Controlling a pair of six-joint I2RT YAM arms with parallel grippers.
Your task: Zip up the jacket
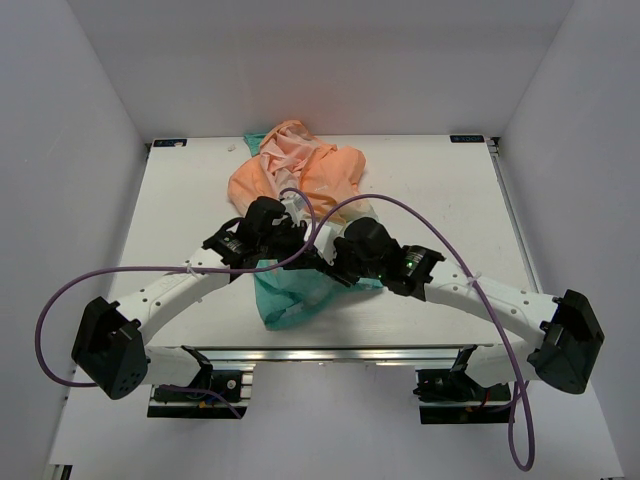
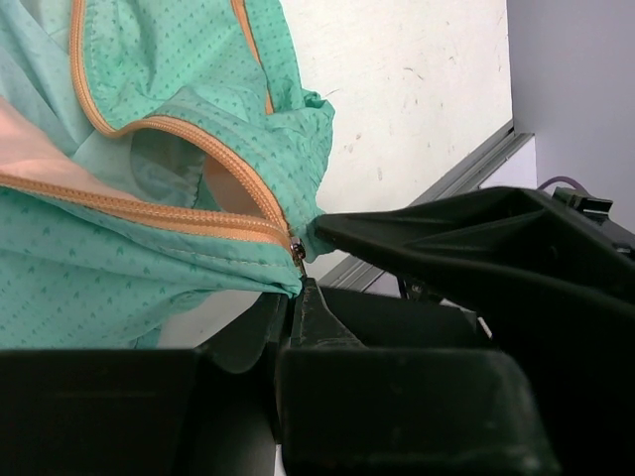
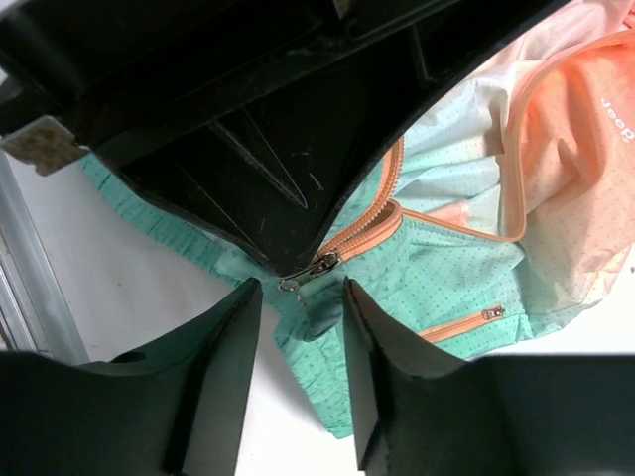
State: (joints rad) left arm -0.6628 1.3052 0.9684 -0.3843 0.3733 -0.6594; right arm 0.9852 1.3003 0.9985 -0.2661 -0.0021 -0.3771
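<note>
The jacket (image 1: 300,170) lies crumpled at mid-table, its peach-orange part far and its teal part near. My left gripper (image 1: 290,245) is shut on the teal hem (image 2: 260,283), right beside the zipper's lower end. The metal zipper slider (image 3: 316,266) sits low on the orange zipper (image 2: 149,210), whose two tapes spread apart beyond it. My right gripper (image 3: 298,290) is open, its fingers (image 3: 230,347) either side of the slider's pull tab and not touching it. In the left wrist view, a right finger (image 2: 446,238) reaches in next to the slider (image 2: 296,250).
A small orange pocket zipper (image 3: 461,325) lies on the teal panel. The white table (image 1: 440,190) has grey walls on three sides. Its metal front rail (image 2: 456,178) runs close by the hem. Purple cables (image 1: 400,210) arch over both arms.
</note>
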